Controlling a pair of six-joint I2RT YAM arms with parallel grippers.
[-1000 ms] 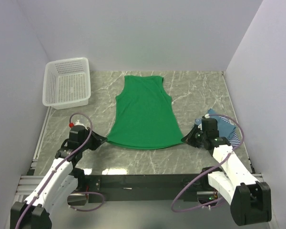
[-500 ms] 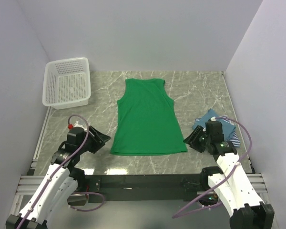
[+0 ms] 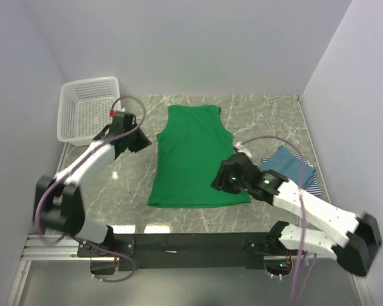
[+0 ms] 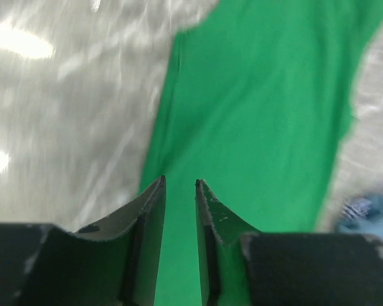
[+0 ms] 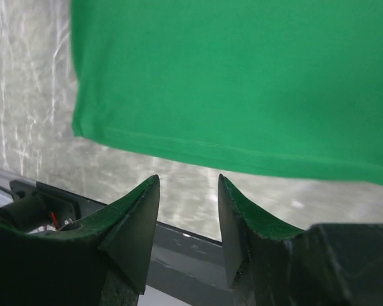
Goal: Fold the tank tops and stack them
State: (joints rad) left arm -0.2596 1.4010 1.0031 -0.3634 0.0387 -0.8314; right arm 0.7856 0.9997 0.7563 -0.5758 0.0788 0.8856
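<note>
Bright, even light; glare patches on the table (image 4: 25, 44), and motion blur smears the green tank top (image 4: 262, 127).

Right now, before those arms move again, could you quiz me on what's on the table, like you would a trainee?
1. True or false: the green tank top lies spread flat on the table.
2. Where is the white basket? A) far left corner B) near right corner C) on top of the green tank top
3. Does the left gripper or the right gripper hold any cloth?
Key: 1 true. 2 A. 3 neither; both are open and empty.
</note>
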